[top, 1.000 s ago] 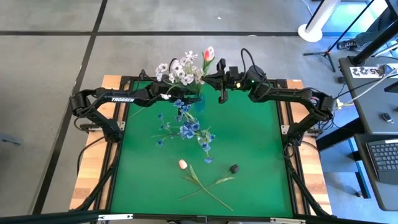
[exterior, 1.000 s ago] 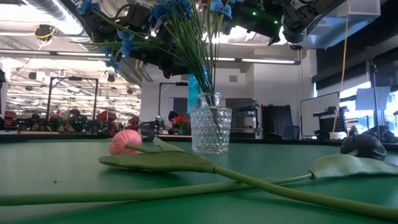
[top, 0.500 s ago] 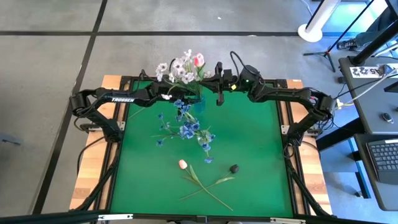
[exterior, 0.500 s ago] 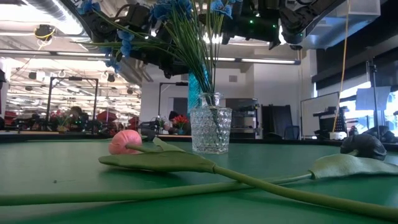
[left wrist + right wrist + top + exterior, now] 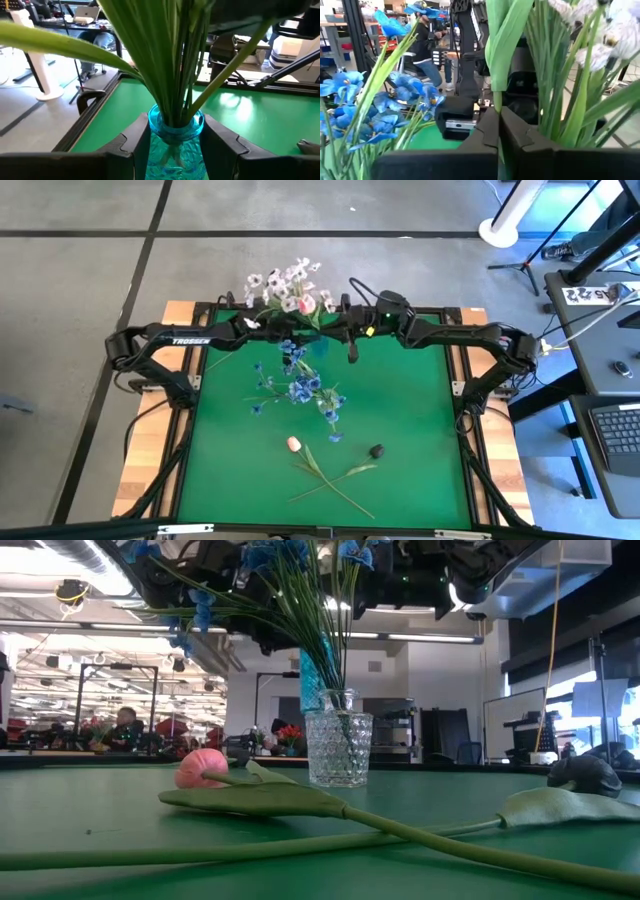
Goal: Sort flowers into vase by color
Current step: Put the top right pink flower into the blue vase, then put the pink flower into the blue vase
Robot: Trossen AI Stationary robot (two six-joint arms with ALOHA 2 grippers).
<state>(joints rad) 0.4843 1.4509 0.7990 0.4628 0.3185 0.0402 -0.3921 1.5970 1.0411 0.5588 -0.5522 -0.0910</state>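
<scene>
At about twelve o'clock on the green table (image 5: 400,440) the two claws meet over the back edge. The left claw (image 5: 172,142) clasps the neck of a blue glass vase (image 5: 175,145) holding white flowers (image 5: 275,285), one finger on each side. The right claw (image 5: 499,132) is pressed together on the green stem of a pink tulip (image 5: 307,303), whose bud sits among the white blossoms just above that vase. A clear glass vase (image 5: 338,748) near the table's centre holds the blue flowers (image 5: 300,385), which sprawl mostly to the left. Another pink tulip (image 5: 293,444) lies flat at six o'clock, its stem crossing a second one, with a dark bud (image 5: 376,450) just beside them at about five o'clock. The stems look thin, light and springy, so a pinch low on the stem, clear of leaves, should steer them best; the buds would likely crush or slip. The glass vases seem heavy enough to stand, yet a sideways tug on a stem could tip one.
</scene>
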